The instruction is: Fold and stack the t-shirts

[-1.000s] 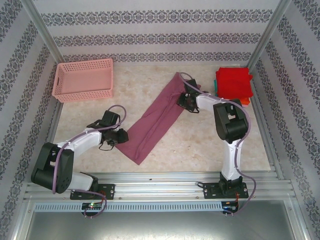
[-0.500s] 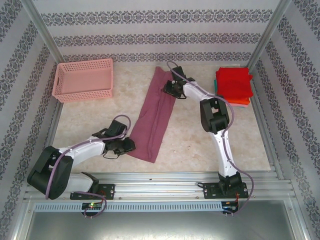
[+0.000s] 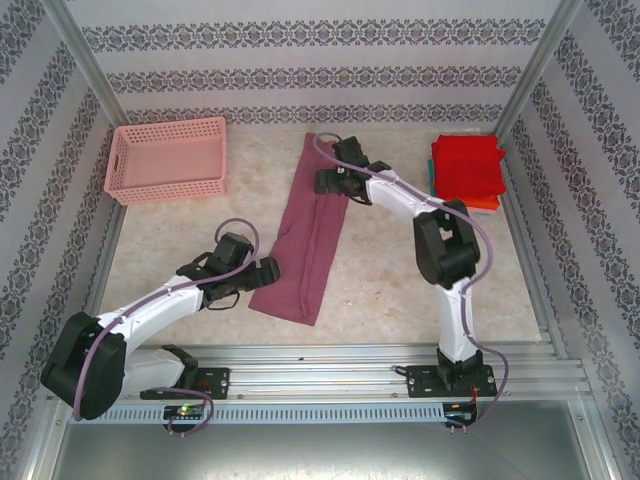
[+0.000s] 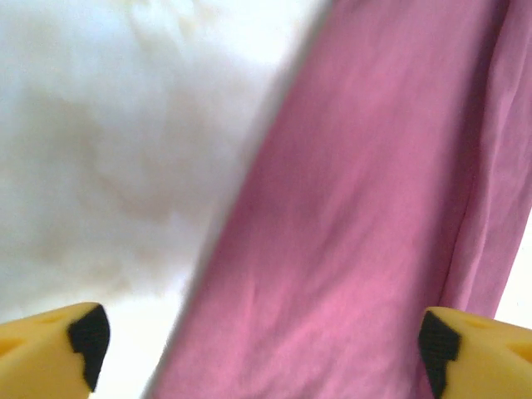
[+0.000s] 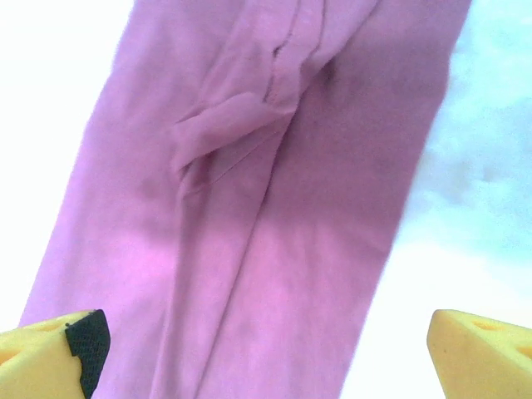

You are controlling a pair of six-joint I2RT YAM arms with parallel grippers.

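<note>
One shirt looks unfinished: the maroon t-shirt point(image 3: 310, 235) lies in the middle of the counter point(image 3: 400, 275) as a long narrow strip, already folded lengthwise, running at a slight tilt from near the front edge toward the back wall. It has not yet been folded across its length, and it is well apart from the stack at the far right. There a red t-shirt point(image 3: 467, 165) lies folded on top, with the edge of an orange t-shirt point(image 3: 488, 205) and of a teal t-shirt point(image 3: 431, 172) showing beneath it. The left claw point(image 3: 258, 274) is just beside the strip's near end, its fingers spread wide above the cloth with nothing pinched between them. The right claw point(image 3: 325, 183) is at the far end, also spread wide and gripping nothing; below it a small ridge of bunched fabric with a seam needs smoothing. The pink basket point(image 3: 165, 130) stands at the far left, apart from all the shirts. By my judgement the work is well past halfway: what remains is the crosswise folding and setting this shirt on the stack.
</note>
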